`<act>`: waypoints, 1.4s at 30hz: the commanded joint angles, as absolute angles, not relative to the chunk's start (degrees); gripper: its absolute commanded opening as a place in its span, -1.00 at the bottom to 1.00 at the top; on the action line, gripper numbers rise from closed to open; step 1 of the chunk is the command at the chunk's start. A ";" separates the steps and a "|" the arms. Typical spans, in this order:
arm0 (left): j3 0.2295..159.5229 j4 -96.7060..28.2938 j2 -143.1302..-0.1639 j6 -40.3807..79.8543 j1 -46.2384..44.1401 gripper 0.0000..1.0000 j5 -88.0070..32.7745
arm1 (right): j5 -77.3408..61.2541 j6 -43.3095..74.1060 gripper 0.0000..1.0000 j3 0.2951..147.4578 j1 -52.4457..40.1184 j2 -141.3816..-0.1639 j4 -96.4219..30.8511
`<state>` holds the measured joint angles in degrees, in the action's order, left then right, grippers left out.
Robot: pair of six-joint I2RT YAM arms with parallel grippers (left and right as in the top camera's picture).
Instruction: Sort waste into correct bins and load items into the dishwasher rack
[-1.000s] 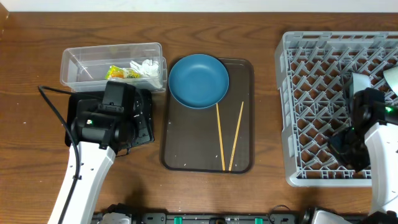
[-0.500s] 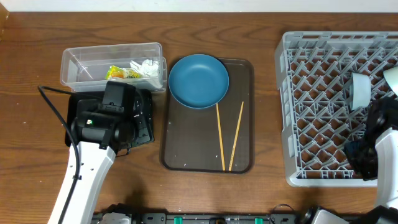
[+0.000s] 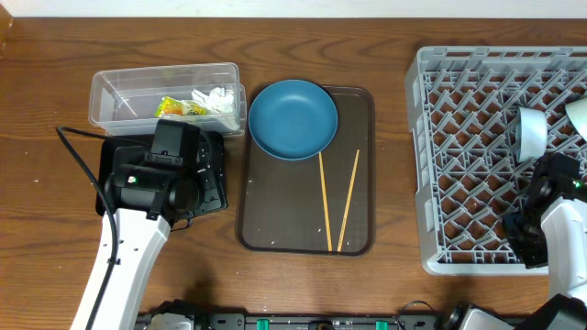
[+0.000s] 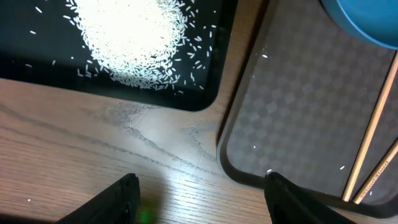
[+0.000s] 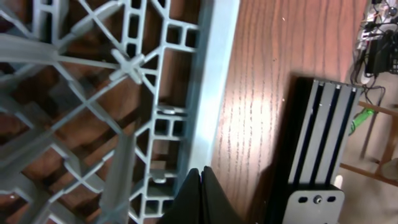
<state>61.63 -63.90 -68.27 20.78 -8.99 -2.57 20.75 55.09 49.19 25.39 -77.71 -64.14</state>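
Note:
The clear tub holds the yellow-green wrapper and white tissue. The rice heap lies in the black tray. My left gripper is open and empty over bare wood between that tray and the brown tray. The blue dish and two chopsticks sit on the brown tray. A pale-blue bowl stands on edge in the grey rack. My right gripper is shut and empty over the rack's outer rim. The cup is hidden.
A pale rounded item is cut off at the rack's right edge. A black metal rail lies on the wood beside the rack. My left arm covers most of the black tray from above.
My right arm has drawn back from the pale-blue bowl toward the rack's front right corner, leaving the bowl standing in the rack. The left arm has not moved.

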 commanded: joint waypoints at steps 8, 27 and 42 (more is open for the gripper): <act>61.93 -64.01 -68.60 20.49 -8.64 0.34 -1.45 | 18.28 55.05 -0.97 48.84 25.85 -77.17 -62.85; 61.93 -64.01 -68.60 20.49 -8.64 0.34 -1.48 | 15.94 52.84 -0.98 48.84 25.85 -77.14 -59.27; 61.93 -64.01 -68.60 20.49 -8.64 0.34 -1.48 | 13.04 49.63 -0.98 48.84 25.85 -77.17 -56.05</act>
